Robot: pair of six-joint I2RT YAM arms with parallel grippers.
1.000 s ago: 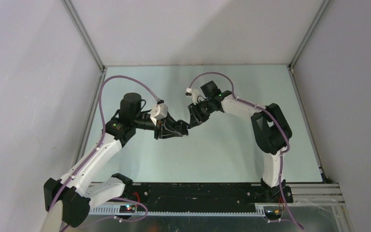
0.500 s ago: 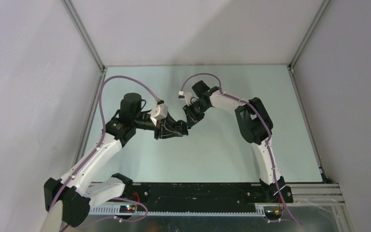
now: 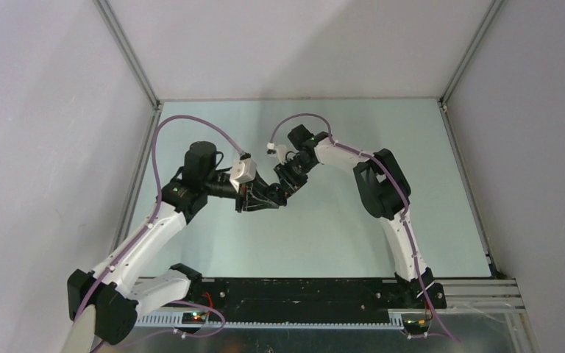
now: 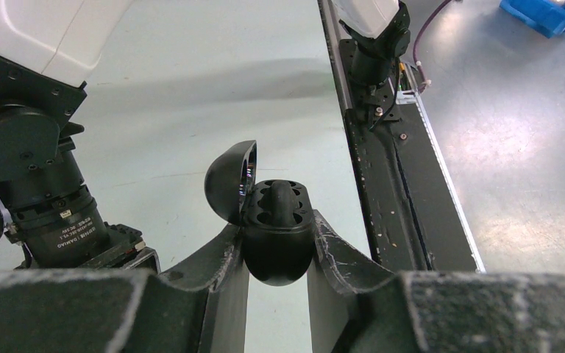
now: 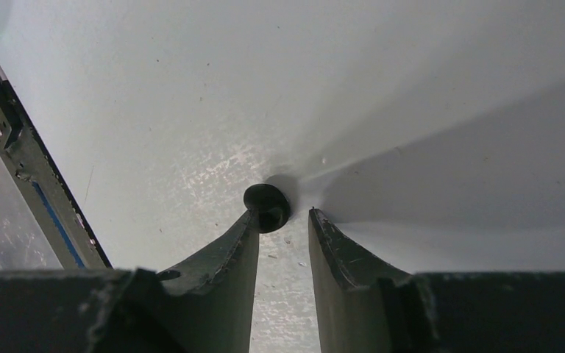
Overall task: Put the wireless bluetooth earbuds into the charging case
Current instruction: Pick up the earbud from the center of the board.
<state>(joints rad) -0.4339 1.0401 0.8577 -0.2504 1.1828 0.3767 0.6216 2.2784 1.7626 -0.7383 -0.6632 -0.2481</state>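
My left gripper is shut on the black charging case and holds it above the table, its lid open to the left. The sockets inside look dark; I cannot tell whether a bud sits in them. One glossy black earbud lies on the table, touching the tip of the left finger of my right gripper, which is open with the bud just ahead of the gap. In the top view the right gripper sits just behind the left gripper.
The right arm's wrist hangs close to the right of the held case. The black base rail runs along the near table edge. Grey walls enclose the pale green table on three sides.
The right arm has folded at the elbow and its gripper has moved left and down towards the left gripper. The left arm has held still with the case.
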